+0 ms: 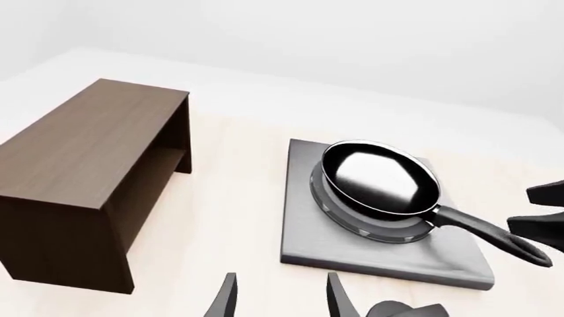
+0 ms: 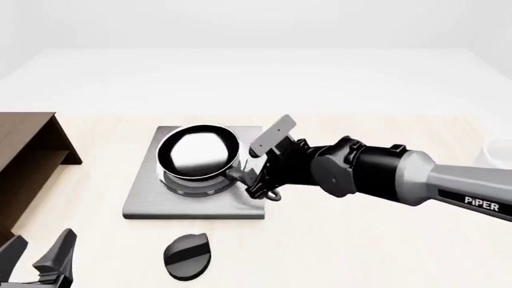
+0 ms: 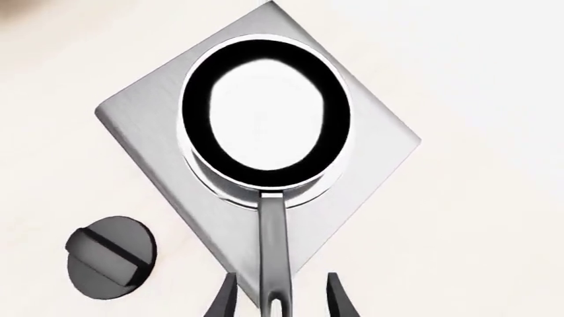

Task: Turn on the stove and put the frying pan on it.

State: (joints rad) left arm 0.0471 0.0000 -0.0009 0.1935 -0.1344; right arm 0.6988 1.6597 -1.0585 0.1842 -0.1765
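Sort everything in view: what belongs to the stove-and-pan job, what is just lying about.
Belongs to the job:
- stove
- knob
- frying pan, sitting on the burner
- right gripper, open around the pan handle

Lying about:
- wooden cabinet
- white object at the table's right edge

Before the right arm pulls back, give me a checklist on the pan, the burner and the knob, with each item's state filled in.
1. Frying pan on the stove burner: ok, it sits over the rings in all three views.
2. Pan level and settled: cannot tell, though it looks flat.
3. Right gripper released: ok, its fingers stand either side of the handle's loop end with gaps showing.
4. Knob turned on: cannot tell, nothing marks on or off.
5. Left gripper clear of the stove: ok, open and empty, near the table's front-left.
6. Retreat path clear of the cabinet: ok, it stands far to the left.
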